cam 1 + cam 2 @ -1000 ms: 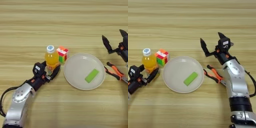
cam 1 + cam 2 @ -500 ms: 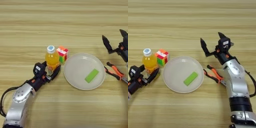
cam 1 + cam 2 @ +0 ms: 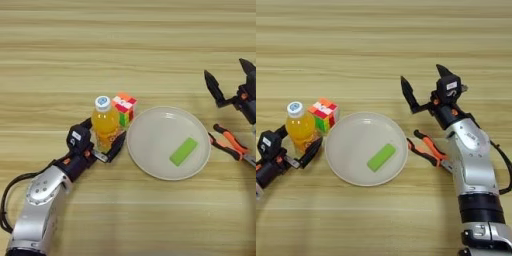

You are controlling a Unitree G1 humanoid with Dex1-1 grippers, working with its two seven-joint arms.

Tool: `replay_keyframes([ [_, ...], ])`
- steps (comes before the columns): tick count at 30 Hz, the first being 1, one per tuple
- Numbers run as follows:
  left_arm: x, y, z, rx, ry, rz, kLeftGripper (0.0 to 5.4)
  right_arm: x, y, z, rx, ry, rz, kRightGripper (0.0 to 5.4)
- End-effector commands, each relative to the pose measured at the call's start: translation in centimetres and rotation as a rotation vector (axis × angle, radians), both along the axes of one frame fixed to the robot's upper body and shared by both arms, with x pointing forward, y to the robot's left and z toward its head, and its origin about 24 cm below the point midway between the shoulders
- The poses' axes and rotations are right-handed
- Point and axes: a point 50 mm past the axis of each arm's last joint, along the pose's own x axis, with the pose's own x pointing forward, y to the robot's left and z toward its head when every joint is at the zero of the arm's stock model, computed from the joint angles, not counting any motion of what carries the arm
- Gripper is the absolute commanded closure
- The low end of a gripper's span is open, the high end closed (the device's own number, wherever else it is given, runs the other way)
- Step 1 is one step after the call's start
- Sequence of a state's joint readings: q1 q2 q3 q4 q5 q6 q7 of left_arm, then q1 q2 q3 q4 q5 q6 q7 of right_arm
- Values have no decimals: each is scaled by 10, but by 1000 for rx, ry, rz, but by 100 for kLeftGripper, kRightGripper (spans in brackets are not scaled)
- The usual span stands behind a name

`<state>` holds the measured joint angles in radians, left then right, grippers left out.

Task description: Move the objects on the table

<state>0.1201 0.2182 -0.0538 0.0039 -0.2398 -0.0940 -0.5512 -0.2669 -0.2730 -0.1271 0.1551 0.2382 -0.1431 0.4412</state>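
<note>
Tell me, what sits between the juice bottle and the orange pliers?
The round cream plate, with the flat green block lying on it, fills the stretch between the juice bottle and the orange-handled pliers. The right eye view shows it best.

the scene is evenly and brightly lit from overhead, with a warm tone across the counter (image 3: pixel 125 45). shadows are soft and short: a faint one hugs the plate (image 3: pixel 341 165) rim toward 6 o'clock, and another sits under the bottle (image 3: pixel 105 122). a mild sheen lies on the plate's surface, with no harsh glare. detail is slightly soft overall, and the wood grain smears toward 3 and 9 o'clock.
</note>
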Motion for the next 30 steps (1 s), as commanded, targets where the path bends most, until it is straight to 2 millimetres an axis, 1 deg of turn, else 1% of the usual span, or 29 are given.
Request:
replay_keyframes([
  [1,2,-1,3,12,-23,-6,3,2,0,9,8,-38,-2,0],
  [10,2,-1,11,22,-81,-11,3,2,1,7,12,-32,-5,0],
  [14,1,-2,20,12,-137,-20,3,2,0,1,21,-16,-16,0],
  [23,1,-1,56,-50,-304,-40,3,3,-5,-9,38,1,-87,0],
  [28,-3,-3,82,-125,-420,-42,3,4,-5,-13,38,9,-107,0],
  [30,-6,-3,99,-176,-495,-36,3,4,-5,-14,39,11,-117,0],
])
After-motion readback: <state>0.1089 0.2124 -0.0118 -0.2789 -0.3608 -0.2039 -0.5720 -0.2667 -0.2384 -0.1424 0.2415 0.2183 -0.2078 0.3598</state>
